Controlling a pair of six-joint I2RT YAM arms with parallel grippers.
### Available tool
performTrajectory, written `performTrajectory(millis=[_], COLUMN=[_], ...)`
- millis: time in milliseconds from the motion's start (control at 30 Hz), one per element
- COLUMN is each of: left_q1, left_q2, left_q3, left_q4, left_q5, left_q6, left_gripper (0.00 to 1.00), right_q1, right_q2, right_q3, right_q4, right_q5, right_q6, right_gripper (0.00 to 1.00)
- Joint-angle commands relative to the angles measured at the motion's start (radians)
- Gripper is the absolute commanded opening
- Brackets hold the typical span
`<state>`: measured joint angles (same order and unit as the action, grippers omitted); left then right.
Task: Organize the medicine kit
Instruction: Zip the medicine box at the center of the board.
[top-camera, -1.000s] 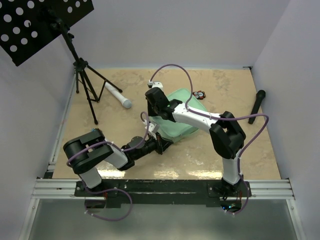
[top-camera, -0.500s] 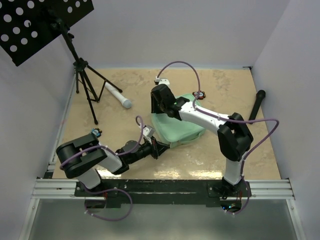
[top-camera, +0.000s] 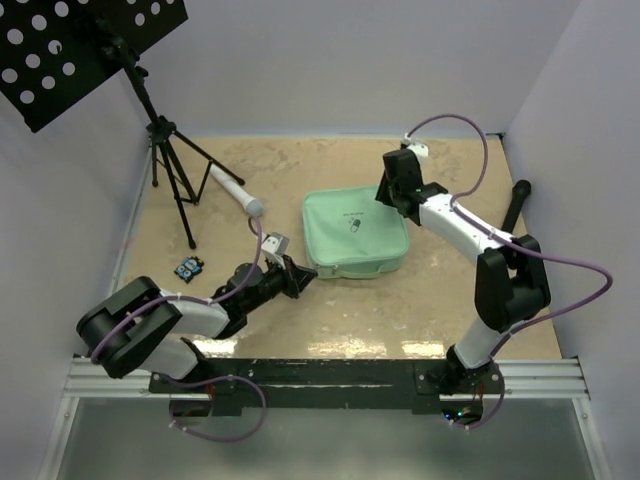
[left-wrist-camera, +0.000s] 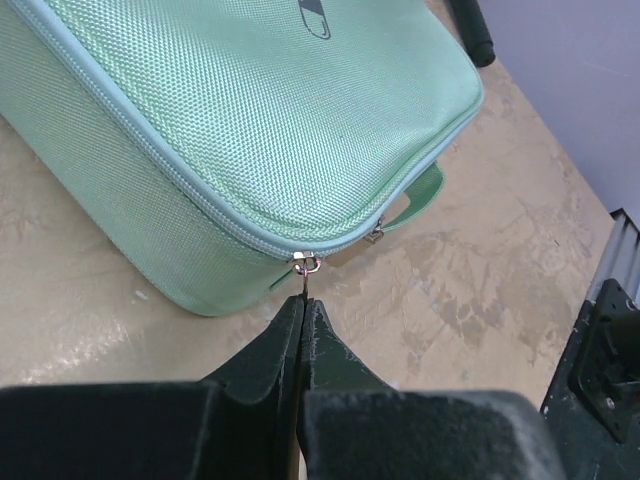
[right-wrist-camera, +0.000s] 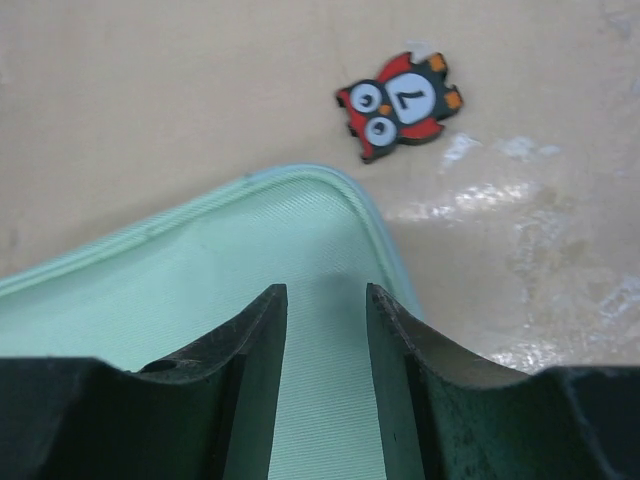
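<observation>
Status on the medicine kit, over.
Left gripper shut on zipper pull. Right gripper open, empty, above far corner of kit. Kit zipped, lying flat. Owl gadget beside it, not touching.

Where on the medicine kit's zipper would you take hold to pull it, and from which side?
Grip the small metal zipper pull hanging at the rounded corner of the medicine kit, coming in low along the table toward that corner. The thin tab dangles off the seam, so narrow fingers can pinch it, as the left gripper appears to.
</observation>
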<state>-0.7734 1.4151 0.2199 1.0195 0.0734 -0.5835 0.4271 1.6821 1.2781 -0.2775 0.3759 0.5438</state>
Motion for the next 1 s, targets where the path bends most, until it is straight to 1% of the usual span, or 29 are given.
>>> performTrajectory(millis=[0,200,367,567,667,700,800,833,900,933,967], left_q1=[0.042,0.112,0.17,0.243,0.264,0.27,0.276,0.276,0.276,0.276,0.276], left_q2=[-0.007,0.062,0.099,0.148,0.172,0.179,0.185,0.188,0.2,0.208,0.208], left_q3=[0.079,0.095,0.119,0.159,0.193,0.205,0.222,0.223,0.223,0.22,0.214], left_q4=[-0.068,-0.099,-0.125,-0.113,-0.122,-0.124,-0.124,-0.118,-0.105,-0.098,-0.084], left_q5=[-0.015,-0.011,0.005,0.043,0.052,0.063,0.071,0.074,0.078,0.081,0.086], left_q6=[0.047,0.008,0.01,0.013,0.034,0.045,0.066,0.07,0.067,0.063,0.06], left_gripper=[0.0,0.0,0.0,0.0,0.0,0.0,0.0,0.0,0.0,0.0,0.0], right_q1=[-0.002,-0.008,-0.008,0.002,0.032,0.047,0.188,0.221,0.263,0.269,0.272], right_q2=[-0.009,-0.002,-0.03,-0.062,-0.091,-0.116,-0.2,-0.211,-0.188,-0.167,-0.135], right_q3=[-0.059,-0.114,-0.196,-0.305,-0.329,-0.321,-0.245,-0.214,-0.128,-0.099,-0.064], right_q4=[0.043,0.057,0.09,0.145,0.141,0.129,0.081,0.077,0.067,0.067,0.058], right_q5=[0.055,0.077,0.031,-0.034,-0.02,0.001,0.151,0.156,0.103,0.043,0.019], right_q6=[0.028,0.047,0.056,0.047,0.045,0.047,0.03,0.013,-0.007,-0.019,-0.028], right_gripper=[0.41,0.41,0.41,0.4,0.39,0.39,0.4,0.4,0.4,0.41,0.41])
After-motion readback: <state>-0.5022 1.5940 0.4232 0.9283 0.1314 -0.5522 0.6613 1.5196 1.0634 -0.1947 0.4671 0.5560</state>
